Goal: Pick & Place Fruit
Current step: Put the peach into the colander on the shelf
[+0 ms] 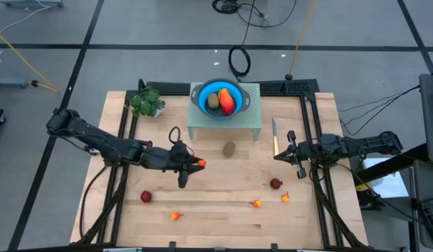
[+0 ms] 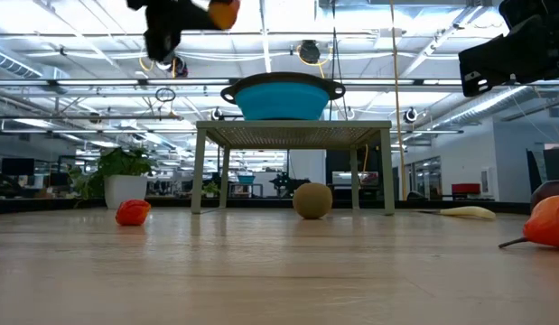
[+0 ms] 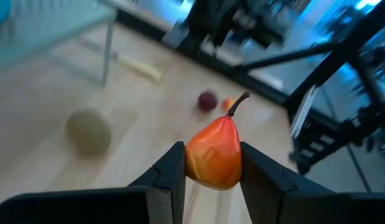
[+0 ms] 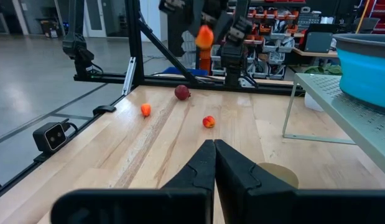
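The left gripper (image 1: 200, 163) hangs over the middle of the wooden table (image 1: 223, 217), raised well clear of the boards, and its two dark fingers (image 3: 171, 177) are clamped on a small orange-red fruit (image 3: 215, 155); the fruit sits squarely between the fingertips, pinched on both flanks, its rounded bottom down between the fingers and its thin brown stem pointing out past the tips; from table height it shows as an orange blob (image 2: 224, 13) high above the surface.

A blue bowl (image 1: 198, 96) stands on a small pale green rack (image 1: 251, 122) at the far side of the table; inside it lie a brown oval (image 1: 213, 101) and a longer orange-red piece (image 1: 227, 103), side by side and touching; a second brown oval (image 1: 229, 148) lies on the boards just in front of the rack.

Along the near side the rest is scattered, well apart: a dark red round fruit (image 1: 146, 197) to the left, another (image 1: 275, 183) to the right, and tiny orange-red ones (image 1: 176, 216), (image 1: 257, 204), (image 1: 285, 197) between and beside them.

The right gripper (image 1: 292, 148) waits over the right side of the table, its fingers (image 4: 204, 163) pressed together on nothing, near a yellow-handled knife (image 1: 275, 137); a green leafy bunch (image 1: 147, 103) sits at the far left corner.
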Controlling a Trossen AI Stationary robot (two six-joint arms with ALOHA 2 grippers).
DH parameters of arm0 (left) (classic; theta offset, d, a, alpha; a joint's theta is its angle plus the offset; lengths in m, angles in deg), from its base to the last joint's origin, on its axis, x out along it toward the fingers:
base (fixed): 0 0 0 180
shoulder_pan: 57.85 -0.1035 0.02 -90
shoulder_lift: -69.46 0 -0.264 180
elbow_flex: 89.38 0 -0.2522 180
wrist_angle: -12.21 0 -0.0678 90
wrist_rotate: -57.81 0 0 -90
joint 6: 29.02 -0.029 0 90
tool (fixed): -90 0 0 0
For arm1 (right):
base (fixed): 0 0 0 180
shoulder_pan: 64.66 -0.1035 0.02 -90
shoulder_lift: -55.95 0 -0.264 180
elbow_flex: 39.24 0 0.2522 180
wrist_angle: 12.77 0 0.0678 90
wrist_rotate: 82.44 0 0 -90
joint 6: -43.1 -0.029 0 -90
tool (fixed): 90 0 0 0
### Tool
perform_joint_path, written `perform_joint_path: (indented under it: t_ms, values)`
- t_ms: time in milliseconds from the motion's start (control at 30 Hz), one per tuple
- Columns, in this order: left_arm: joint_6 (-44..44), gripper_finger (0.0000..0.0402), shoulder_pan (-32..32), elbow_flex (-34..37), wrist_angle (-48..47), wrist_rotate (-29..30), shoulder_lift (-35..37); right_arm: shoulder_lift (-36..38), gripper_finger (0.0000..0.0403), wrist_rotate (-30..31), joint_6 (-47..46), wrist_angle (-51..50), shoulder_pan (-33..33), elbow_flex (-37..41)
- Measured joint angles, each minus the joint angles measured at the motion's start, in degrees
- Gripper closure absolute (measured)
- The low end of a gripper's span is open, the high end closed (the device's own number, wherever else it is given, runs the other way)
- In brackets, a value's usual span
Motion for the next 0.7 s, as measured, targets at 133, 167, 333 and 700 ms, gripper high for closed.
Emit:
perform_joint_path:
  t_ms: [133, 167, 333, 700]
  values:
    - [-3.6, 0.0285, 0.0, 0.0, 6.7, 0.1, 0.0, 0.0, 0.0403, 0.0, 0.0, 0.0, 0.0, 0.0]
    - [-4.3, 0.0285, 0.0, 0.0, 8.3, 0.1, 0.0, 0.0, 0.0403, 0.0, 0.0, 0.0, 0.0, 0.0]
    - [-7.9, 0.0285, 0.0, 0.0, 14.4, -0.4, 0.0, 0.0, 0.0403, 0.0, 0.0, 0.0, 0.0, 0.0]
    - [-8.6, 0.0284, -0.1, 0.0, 14.8, -0.3, 0.0, 0.0, 0.0403, 0.0, 0.0, 0.0, 0.0, 0.0]
